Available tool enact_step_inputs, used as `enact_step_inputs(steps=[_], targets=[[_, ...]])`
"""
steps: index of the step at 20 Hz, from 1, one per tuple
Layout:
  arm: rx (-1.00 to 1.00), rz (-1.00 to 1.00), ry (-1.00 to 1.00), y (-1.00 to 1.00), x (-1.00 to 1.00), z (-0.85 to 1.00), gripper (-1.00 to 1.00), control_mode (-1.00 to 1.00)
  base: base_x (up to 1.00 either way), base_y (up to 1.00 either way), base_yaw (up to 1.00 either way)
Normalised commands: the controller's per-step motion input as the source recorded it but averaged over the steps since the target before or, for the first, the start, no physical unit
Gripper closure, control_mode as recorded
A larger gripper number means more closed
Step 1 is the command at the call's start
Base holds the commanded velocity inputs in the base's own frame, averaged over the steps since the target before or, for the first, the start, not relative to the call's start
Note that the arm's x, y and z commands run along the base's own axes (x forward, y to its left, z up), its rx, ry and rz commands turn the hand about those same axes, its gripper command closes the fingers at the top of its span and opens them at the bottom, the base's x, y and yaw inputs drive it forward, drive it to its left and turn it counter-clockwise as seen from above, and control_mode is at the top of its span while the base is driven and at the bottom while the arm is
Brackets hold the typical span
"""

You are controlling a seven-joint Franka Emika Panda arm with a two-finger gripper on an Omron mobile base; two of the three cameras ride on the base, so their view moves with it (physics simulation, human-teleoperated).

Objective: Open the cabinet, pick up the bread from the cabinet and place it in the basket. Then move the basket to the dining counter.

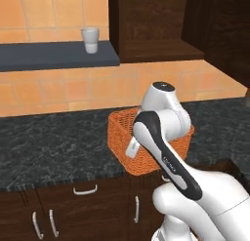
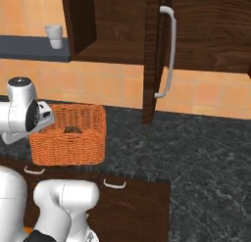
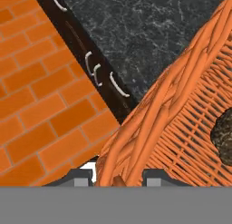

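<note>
Sitting on the black desk (image 2: 196, 153), basket (image 2: 68, 142) with bread (image 2: 73, 130) lying inside, near its far wall. Hand (image 3: 118, 178) down at the basket's near-left rim, one fingertip (image 3: 78, 177) outside the wicker wall, the other inside, rim strands running between them; clamped on the rim or merely astride it, cannot tell. Bread also visible at right edge of hand view as a dark lump (image 3: 224, 136) on the woven bottom. Arm elbow in front of basket in left base view, hiding its middle. Cabinet (image 2: 117, 35) above and behind basket, door (image 2: 154, 60) swung open edge-on, silver bar handle (image 2: 168, 52) facing right, shelf inside bare. White cup (image 1: 90, 40) on grey shelf (image 1: 53, 54) up left of basket, well apart. Drawers (image 1: 85, 190) with curved handles just below basket, under desk edge.
</note>
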Motion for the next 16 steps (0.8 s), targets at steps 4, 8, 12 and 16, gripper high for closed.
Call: enact_step_inputs(steps=[4, 8, 12, 16], targets=[[0.00, 0.00, 0.00, 0.00, 0.00, 0.00, 1.00, 1.00, -0.34, 0.00, 0.57], [0.00, 0.00, 0.00, 0.00, 0.00, 0.00, 1.00, 1.00, -0.25, 0.07, 0.95], [0.00, 0.00, 0.00, 0.00, 0.00, 0.00, 1.00, 1.00, -0.15, 0.10, 1.00], [0.00, 0.00, 0.00, 0.00, 0.00, 0.00, 1.00, 1.00, -0.10, 0.23, 1.00]])
